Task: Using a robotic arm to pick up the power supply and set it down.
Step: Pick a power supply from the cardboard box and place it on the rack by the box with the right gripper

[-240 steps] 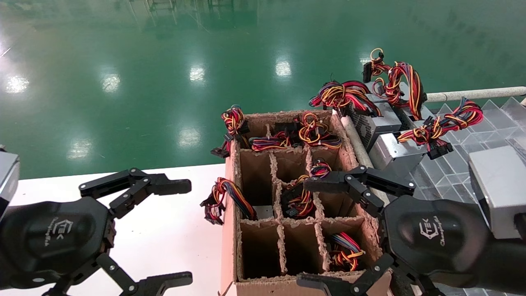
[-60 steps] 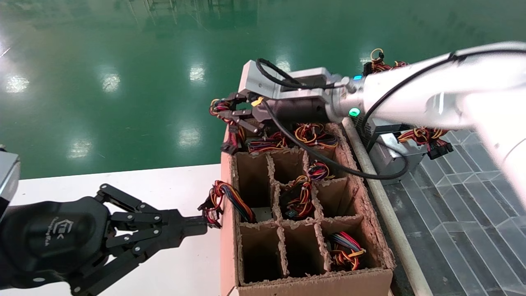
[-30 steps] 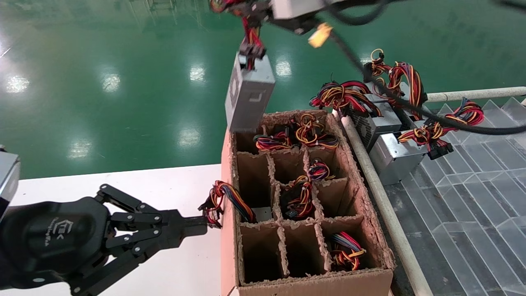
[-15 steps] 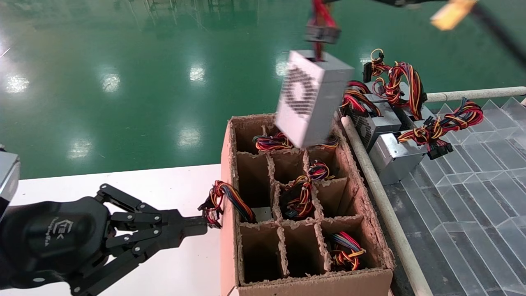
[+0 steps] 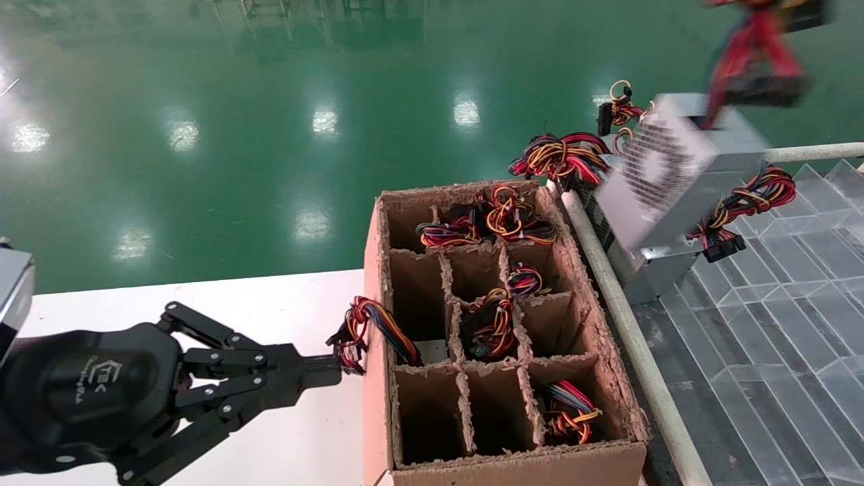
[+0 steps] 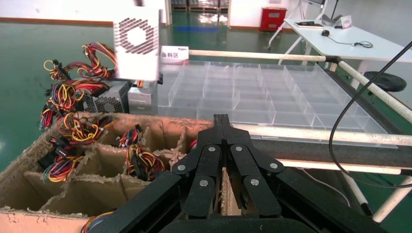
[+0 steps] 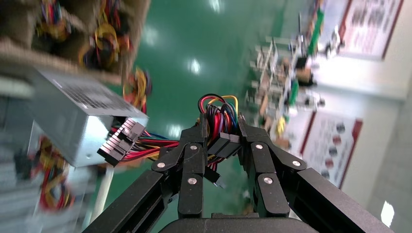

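Observation:
The power supply (image 5: 665, 172), a grey metal box with a perforated vent face, hangs tilted in the air over the back right, above the other units lying there. Its red and yellow wires (image 5: 752, 50) run up out of the head view. The right wrist view shows my right gripper (image 7: 221, 121) shut on that wire bundle, with the power supply (image 7: 73, 116) dangling below it. The right gripper itself is outside the head view. My left gripper (image 5: 324, 370) is shut and empty, low at the left, its tips just short of the cardboard box's side. The hanging power supply (image 6: 137, 43) also shows in the left wrist view.
A cardboard box (image 5: 506, 462) with divider cells stands in the middle, several cells holding wired units. More power supplies (image 5: 641, 260) lie at the back right on a clear compartment tray (image 5: 776, 317). A white rail (image 5: 634, 337) runs between box and tray. The white table (image 5: 283, 297) is at the left.
The right gripper has lifted the power supply by its wires out of the box's far left cell and swung it right, over the units by the tray. The left gripper has not moved.

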`<control>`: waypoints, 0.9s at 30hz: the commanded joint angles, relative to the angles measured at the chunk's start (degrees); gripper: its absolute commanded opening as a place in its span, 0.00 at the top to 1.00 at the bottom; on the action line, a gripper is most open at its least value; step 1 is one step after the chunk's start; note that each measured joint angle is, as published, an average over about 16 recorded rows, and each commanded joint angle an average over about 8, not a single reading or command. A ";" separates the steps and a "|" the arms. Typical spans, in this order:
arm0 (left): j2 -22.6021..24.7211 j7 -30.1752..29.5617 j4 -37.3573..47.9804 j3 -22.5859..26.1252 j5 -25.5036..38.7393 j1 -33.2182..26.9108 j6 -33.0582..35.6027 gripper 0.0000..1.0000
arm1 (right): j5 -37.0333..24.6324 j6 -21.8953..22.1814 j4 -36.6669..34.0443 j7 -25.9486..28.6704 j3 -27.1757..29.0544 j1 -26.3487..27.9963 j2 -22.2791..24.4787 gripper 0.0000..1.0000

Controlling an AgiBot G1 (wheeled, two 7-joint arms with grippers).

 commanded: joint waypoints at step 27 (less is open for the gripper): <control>-0.01 0.01 0.00 0.03 -0.02 -0.01 -0.01 1.00 | -19.61 23.34 -14.55 -5.69 -11.84 -9.92 1.06 1.00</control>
